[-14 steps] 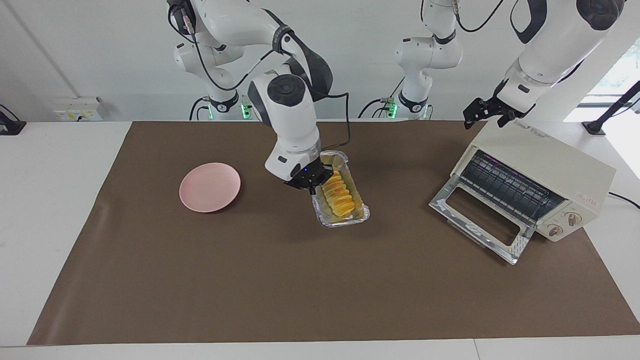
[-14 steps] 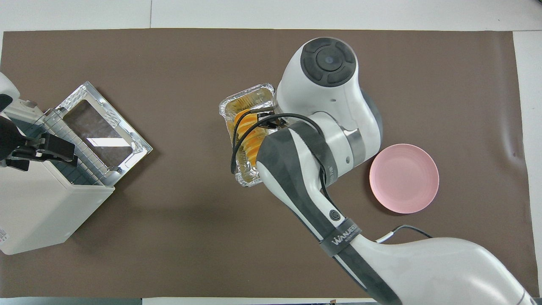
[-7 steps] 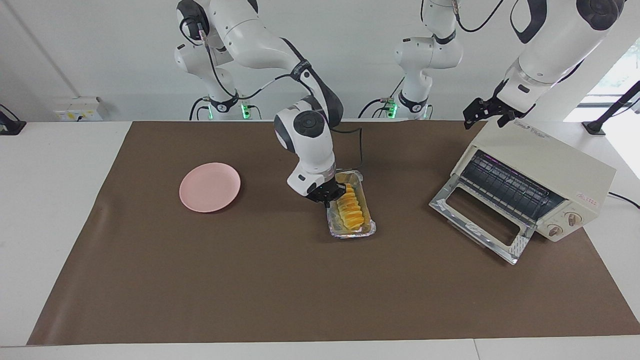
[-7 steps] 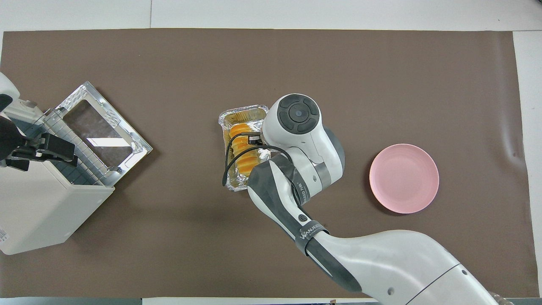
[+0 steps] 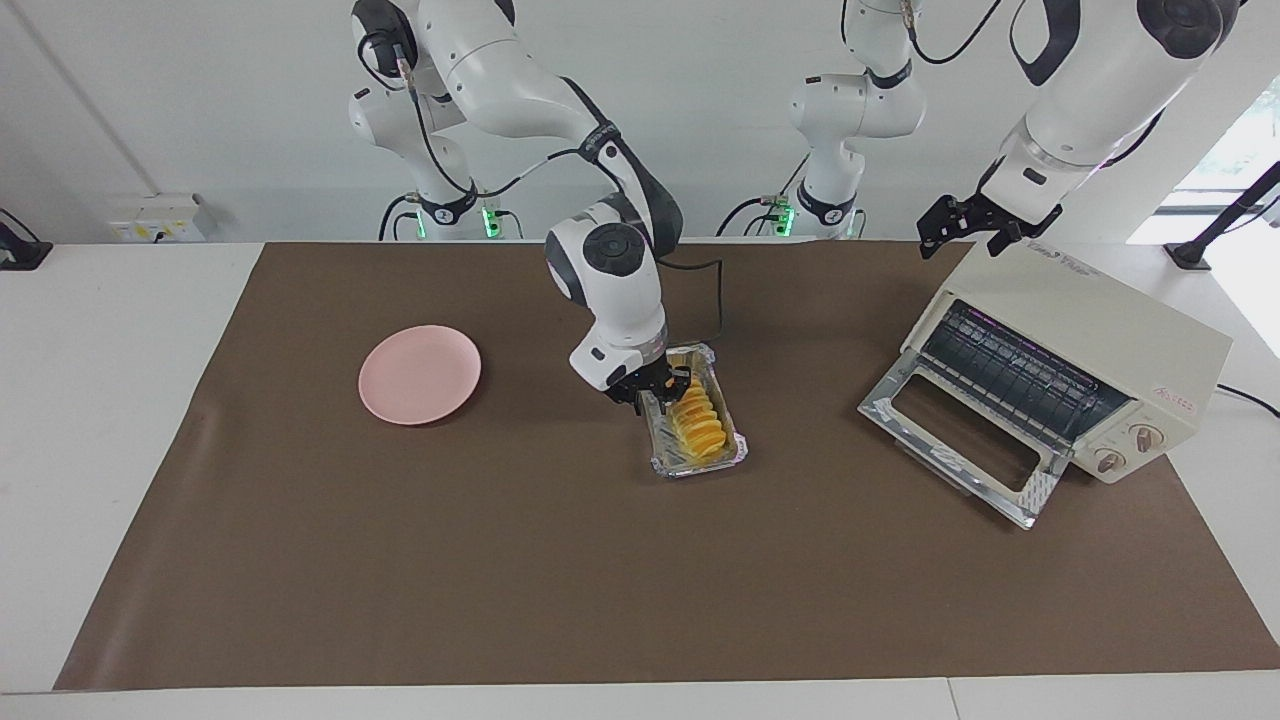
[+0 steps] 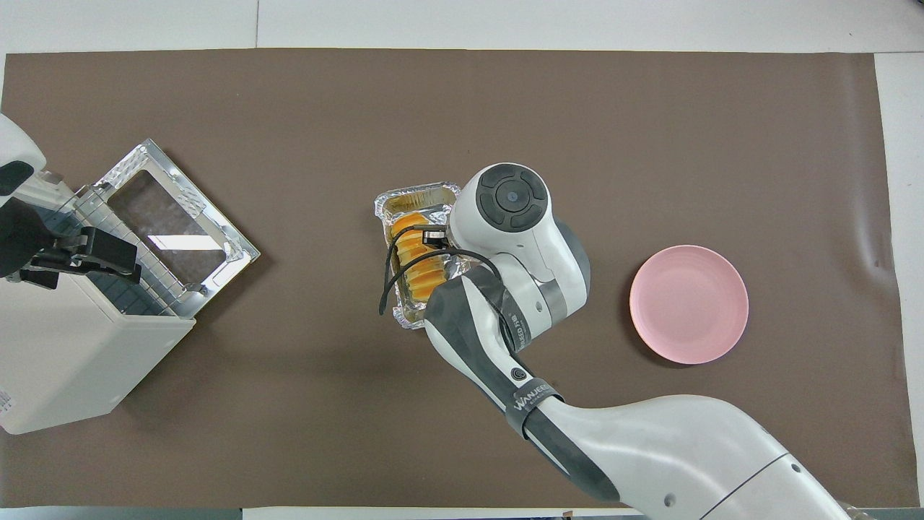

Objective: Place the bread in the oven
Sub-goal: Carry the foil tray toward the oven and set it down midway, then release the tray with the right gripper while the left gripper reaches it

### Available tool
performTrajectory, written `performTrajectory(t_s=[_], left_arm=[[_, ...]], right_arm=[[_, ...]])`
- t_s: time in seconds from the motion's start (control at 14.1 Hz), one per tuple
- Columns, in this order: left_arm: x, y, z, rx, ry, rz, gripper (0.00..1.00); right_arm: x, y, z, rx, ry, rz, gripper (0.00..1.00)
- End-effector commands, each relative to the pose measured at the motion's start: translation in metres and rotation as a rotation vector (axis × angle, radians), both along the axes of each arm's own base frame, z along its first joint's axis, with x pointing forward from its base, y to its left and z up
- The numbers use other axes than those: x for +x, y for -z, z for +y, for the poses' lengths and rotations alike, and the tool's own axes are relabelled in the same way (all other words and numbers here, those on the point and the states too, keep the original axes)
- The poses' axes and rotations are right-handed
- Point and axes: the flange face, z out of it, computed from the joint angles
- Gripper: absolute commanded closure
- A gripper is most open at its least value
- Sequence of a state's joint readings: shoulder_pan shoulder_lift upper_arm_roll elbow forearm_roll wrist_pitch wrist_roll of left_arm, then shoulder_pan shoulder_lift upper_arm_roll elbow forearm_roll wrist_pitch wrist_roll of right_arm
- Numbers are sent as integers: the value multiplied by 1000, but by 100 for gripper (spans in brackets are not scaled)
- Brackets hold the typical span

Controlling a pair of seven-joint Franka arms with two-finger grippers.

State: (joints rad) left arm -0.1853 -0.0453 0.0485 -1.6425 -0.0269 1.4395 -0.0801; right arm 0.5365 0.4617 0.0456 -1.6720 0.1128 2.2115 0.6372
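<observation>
The golden ridged bread [image 5: 697, 425] lies in a crinkled foil tray [image 5: 668, 468] in the middle of the brown mat; in the overhead view the bread [image 6: 415, 267] shows in the tray [image 6: 415, 193] beside my right wrist. My right gripper [image 5: 652, 392] is low and opening at the tray's long rim, on the side toward the right arm's end. The cream oven [image 5: 1100, 320] stands at the left arm's end with its glass door [image 5: 960, 440] dropped open and its wire rack showing. My left gripper [image 5: 965, 225] is open above the oven's top corner nearest the robots.
A pink plate [image 5: 420, 373] lies on the mat toward the right arm's end. The brown mat [image 5: 500, 560] covers most of the white table. The open oven door [image 6: 173, 231] juts toward the tray. A third robot's base stands at the table's robot end.
My right gripper came down with the foil tray and bread and carried it a little toward the oven; in the last half second it barely moved. My left gripper shifted slightly.
</observation>
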Motion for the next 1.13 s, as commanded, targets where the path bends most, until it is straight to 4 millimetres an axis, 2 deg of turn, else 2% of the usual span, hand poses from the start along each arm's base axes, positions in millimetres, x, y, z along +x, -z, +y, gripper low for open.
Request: performTrajectory(t_s=[0.0, 0.07, 0.14, 0.28, 0.35, 0.5, 0.57, 0.64, 0.85, 0.99, 1.06], left_arm=[[-1, 0, -52, -20, 13, -96, 0], [-1, 0, -67, -24, -8, -126, 0], [-1, 4, -80, -25, -15, -128, 0], [5, 21, -104, -60, -77, -138, 0], [6, 32, -113, -73, -119, -150, 0], [8, 51, -125, -109, -159, -146, 0], [7, 60, -148, -129, -197, -163, 0], [7, 80, -187, -132, -210, -170, 0], [25, 138, -268, -98, -193, -154, 0], [29, 168, -304, -96, -171, -157, 0], [24, 182, -319, -87, -167, -150, 0]], right_arm=[[-3, -38, -10, -15, 32, 45, 0], [0, -54, -20, -20, 36, 50, 0], [7, -68, -38, -19, 53, 48, 0], [24, -99, -88, -11, 32, 23, 0], [34, -112, -123, -10, 10, 13, 0], [46, -132, -177, -7, -47, -12, 0], [49, -140, -198, -8, -69, -23, 0], [53, -146, -225, -12, -85, -29, 0], [53, -163, -292, -27, -174, -33, 0], [48, -174, -328, -94, -217, -28, 0], [43, -184, -341, -112, -235, -29, 0]])
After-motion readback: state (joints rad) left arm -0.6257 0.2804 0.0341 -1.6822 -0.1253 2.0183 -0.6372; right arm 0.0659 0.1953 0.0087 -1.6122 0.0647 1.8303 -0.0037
